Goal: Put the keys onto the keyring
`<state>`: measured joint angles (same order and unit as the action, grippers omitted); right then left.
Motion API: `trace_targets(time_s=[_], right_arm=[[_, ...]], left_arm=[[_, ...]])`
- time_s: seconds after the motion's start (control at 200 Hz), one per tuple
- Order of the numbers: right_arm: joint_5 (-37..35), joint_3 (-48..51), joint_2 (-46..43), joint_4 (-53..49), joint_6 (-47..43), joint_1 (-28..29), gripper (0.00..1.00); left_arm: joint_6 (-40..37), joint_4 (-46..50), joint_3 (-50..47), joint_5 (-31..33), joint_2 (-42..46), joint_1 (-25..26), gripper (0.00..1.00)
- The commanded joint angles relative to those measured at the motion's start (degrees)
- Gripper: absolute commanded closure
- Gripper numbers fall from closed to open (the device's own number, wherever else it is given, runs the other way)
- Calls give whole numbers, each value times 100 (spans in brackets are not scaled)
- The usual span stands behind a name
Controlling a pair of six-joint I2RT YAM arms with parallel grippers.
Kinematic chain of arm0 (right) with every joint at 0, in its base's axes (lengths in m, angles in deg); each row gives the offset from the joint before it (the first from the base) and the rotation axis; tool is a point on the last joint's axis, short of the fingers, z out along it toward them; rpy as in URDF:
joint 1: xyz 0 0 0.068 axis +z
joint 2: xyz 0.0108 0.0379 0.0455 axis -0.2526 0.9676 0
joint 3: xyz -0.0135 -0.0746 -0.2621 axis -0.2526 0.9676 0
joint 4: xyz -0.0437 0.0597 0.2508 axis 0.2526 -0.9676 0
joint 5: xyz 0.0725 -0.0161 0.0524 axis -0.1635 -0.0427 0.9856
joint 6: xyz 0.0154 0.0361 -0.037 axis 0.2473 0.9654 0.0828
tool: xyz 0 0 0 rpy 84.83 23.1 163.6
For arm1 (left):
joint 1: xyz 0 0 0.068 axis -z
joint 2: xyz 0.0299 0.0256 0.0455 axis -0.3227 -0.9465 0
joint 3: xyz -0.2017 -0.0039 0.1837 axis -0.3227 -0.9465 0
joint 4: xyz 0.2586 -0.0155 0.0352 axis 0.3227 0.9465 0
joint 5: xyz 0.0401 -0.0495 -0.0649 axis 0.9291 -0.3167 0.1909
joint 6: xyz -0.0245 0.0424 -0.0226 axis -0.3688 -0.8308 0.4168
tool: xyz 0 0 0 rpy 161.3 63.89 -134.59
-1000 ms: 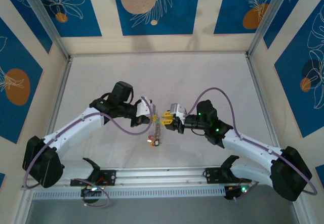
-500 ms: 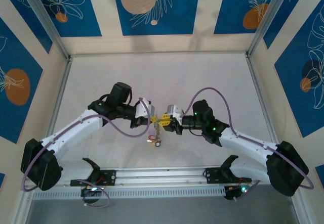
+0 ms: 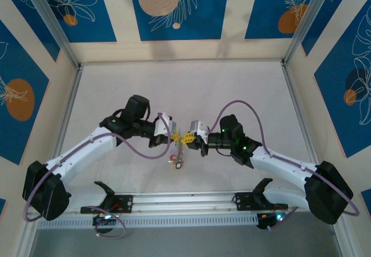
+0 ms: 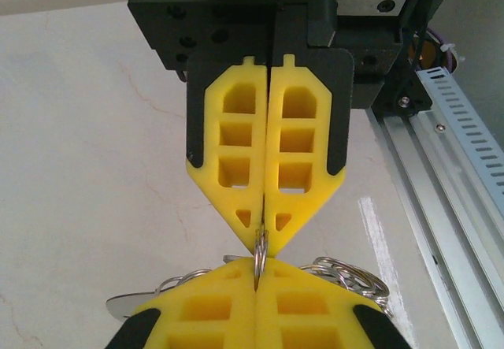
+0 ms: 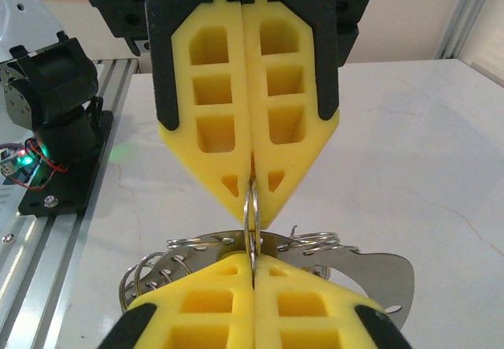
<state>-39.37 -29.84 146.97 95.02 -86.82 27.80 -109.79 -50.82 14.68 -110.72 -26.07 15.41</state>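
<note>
So the right gripper [image 5: 252, 180] just clamped shut on the keyring [image 5: 251, 215], tip to tip with the left gripper [image 4: 264, 235], which is also pinching it. The keys [image 3: 177, 159] dangle at six o'clock below them. With both ends held, threading probably comes next.

**Desk:** The left gripper [image 4: 257, 265] and right gripper [image 4: 262, 243] are showing bright yellow gridded fingers in black frames, and the keyring [image 5: 251, 207] is gleaming silver-grey.

**Photographer:** The wall panels [image 3: 203, 13] are wearing deep blue with white leaf outlines and orange discs. Purple cables [image 3: 235, 101] are trailing off white arms [image 3: 81, 149], and the table [image 3: 232, 83] is lying off-white, faintly veined.
</note>
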Motion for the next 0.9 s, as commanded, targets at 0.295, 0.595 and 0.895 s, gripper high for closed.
trace_targets(time_s=[0.295,0.595,0.895], right_arm=[[229,-219,-2,125,-8,36,82],[326,-162,-71,306,121,45,91],[256,-47,-363,378,165,24,100]], left_arm=[[59,-324,5,-399,199,-5,100],[67,-362,-10,-419,249,21,100],[-150,-37,-7,91,370,21,100]])
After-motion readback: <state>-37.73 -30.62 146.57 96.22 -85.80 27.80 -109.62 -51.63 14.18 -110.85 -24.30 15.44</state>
